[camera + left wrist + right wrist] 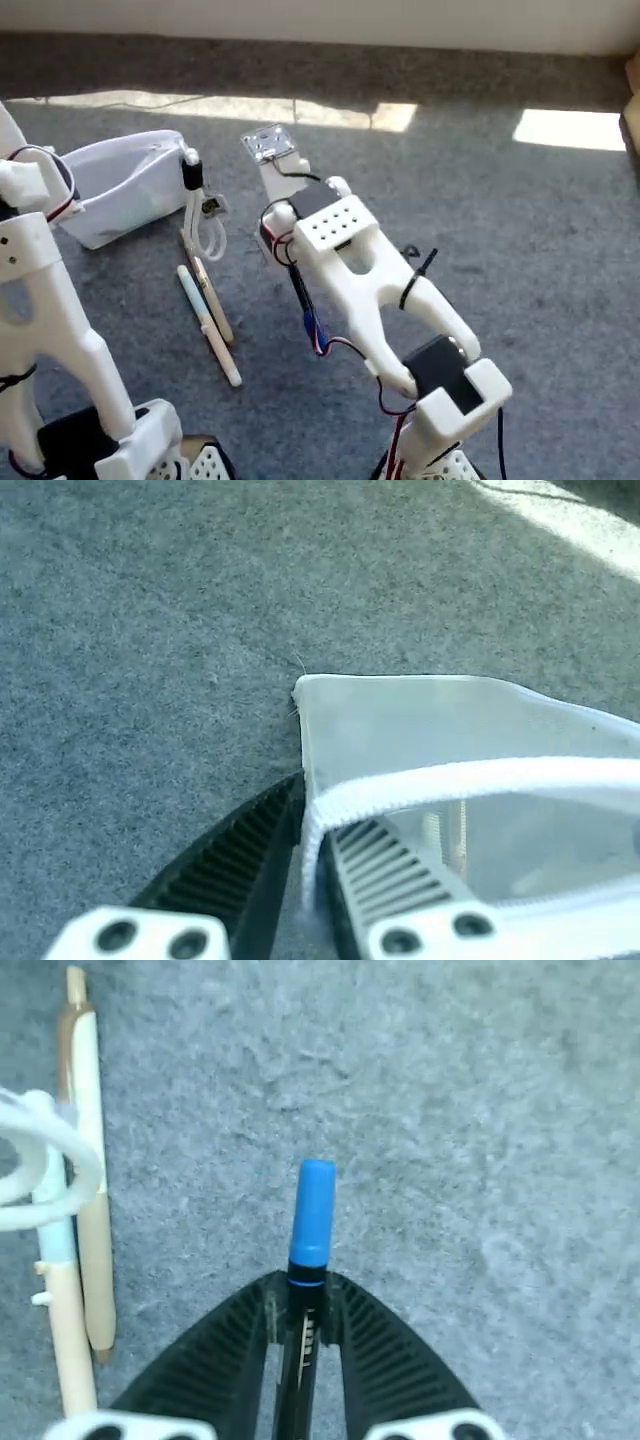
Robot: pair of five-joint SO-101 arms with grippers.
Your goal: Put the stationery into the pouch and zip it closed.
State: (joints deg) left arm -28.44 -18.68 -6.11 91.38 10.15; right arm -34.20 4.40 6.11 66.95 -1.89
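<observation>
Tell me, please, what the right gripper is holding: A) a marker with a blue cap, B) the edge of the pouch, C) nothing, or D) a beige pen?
A: the right wrist view shows the right gripper closed on a dark marker with a blue cap, while the beige pens lie apart from it.

No legible words, numbers, labels or signs anywhere. Only faint pale marks on the dark barrel of the pen (312,1222) clamped in the right gripper (305,1290), too small to read.
</observation>
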